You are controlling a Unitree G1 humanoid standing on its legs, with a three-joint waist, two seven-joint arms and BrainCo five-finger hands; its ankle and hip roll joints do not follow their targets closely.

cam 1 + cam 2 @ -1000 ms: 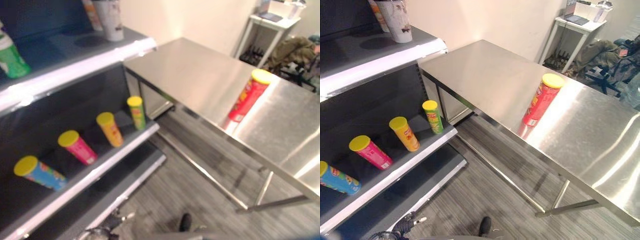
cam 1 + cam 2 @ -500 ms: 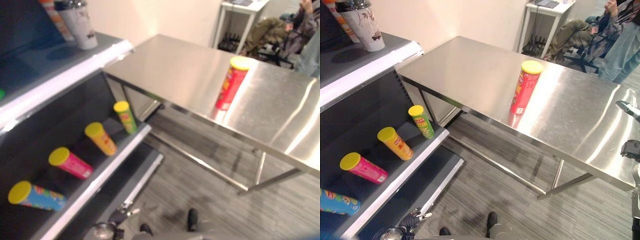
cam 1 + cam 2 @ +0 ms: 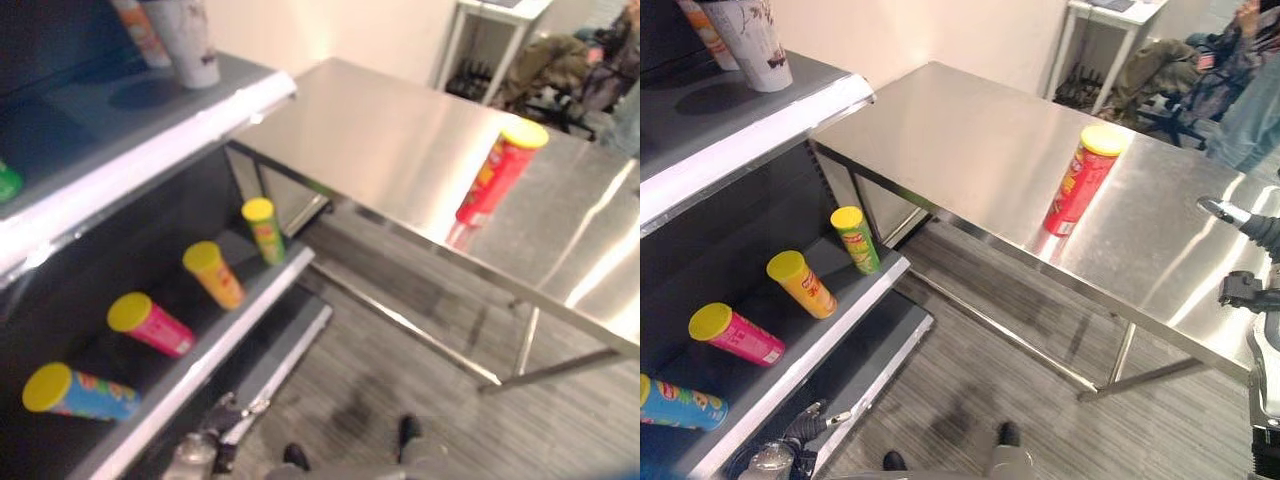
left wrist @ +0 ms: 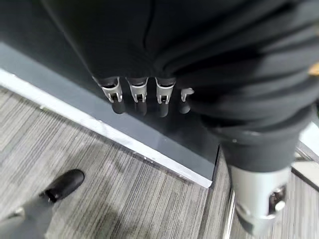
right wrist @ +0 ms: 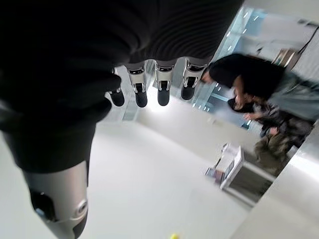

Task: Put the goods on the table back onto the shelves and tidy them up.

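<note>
Your steel table [image 3: 970,130] stands to the right of the shelves [image 3: 760,130], which already hold four cans standing upright. The one red can [image 3: 1080,180] stands upright on the table, near its front edge. Your right hand [image 3: 1240,215] hangs at the table's right end, nearer the can, fingers straight and empty. Your left hand [image 4: 144,97] hangs low by the bottom shelf, relaxed and empty.

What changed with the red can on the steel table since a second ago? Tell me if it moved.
No. The red can stands upright by the table front edge as before; the picture shifted because the camera moved.
</note>
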